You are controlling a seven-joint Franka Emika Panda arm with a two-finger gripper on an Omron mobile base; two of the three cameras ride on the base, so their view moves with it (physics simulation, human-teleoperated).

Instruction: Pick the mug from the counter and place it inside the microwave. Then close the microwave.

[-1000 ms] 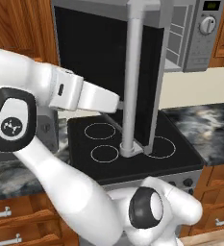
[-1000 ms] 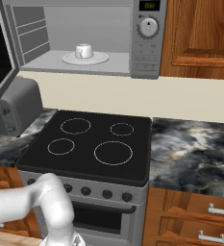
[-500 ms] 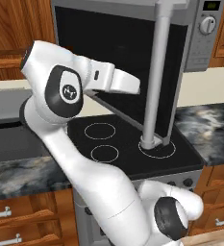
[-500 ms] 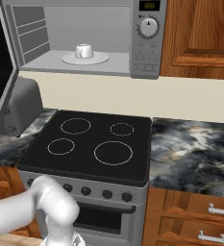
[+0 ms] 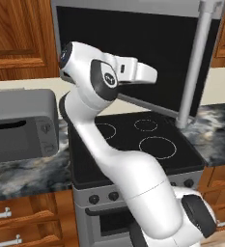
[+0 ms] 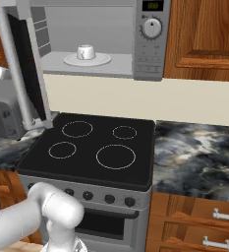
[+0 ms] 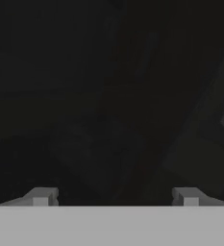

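Note:
The white mug (image 6: 85, 51) stands on the round white plate (image 6: 101, 60) inside the microwave (image 6: 150, 44). The microwave's dark glass door (image 5: 133, 53) with its long bar handle (image 5: 195, 67) hangs partly swung in over the stove. My forearm (image 5: 133, 71) reaches right against the door's outer glass. In the hand view my gripper (image 7: 114, 197) is open, its fingertips (image 7: 41, 196) wide apart, with nothing between them and dark glass close in front. The dark marbled counter (image 6: 199, 147) lies to both sides of the stove.
A black stove top (image 6: 91, 147) with ringed burners sits below the microwave. A grey slotted toaster (image 5: 17, 125) stands on the counter to the left. Wooden cabinets (image 6: 204, 34) flank the microwave, and drawers (image 6: 204, 221) run under the counter.
The microwave door has swung toward its opening, its handle moving right in the left base view. My arm has risen and followed it rightward. The mug has not moved.

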